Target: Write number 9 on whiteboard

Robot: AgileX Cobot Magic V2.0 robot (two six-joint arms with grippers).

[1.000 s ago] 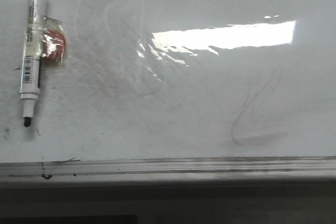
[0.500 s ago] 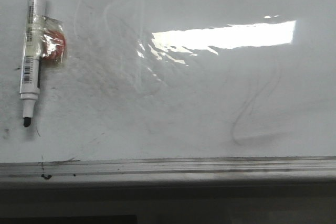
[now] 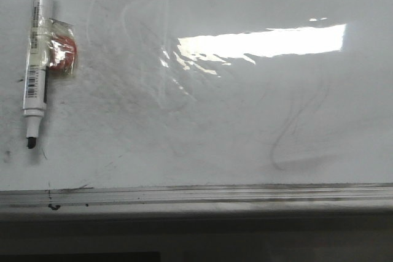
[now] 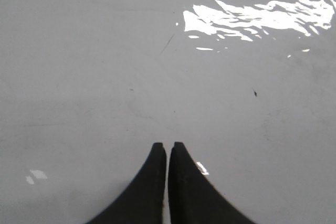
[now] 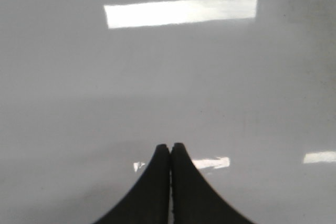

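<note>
The whiteboard fills the front view, glossy white with faint grey erased smudges and a bright light reflection; its grey metal frame edge runs along the front. No black number 9 shows on it. A white marker with a black cap end and bare black tip lies on the board at the far left, tip toward the frame. Neither gripper shows in the front view. My left gripper is shut and empty over bare board. My right gripper is shut and empty over bare board.
A small orange-red thing in clear wrap lies against the marker's right side. A curved grey erased stroke marks the board's right part. Below the frame edge is a dark area.
</note>
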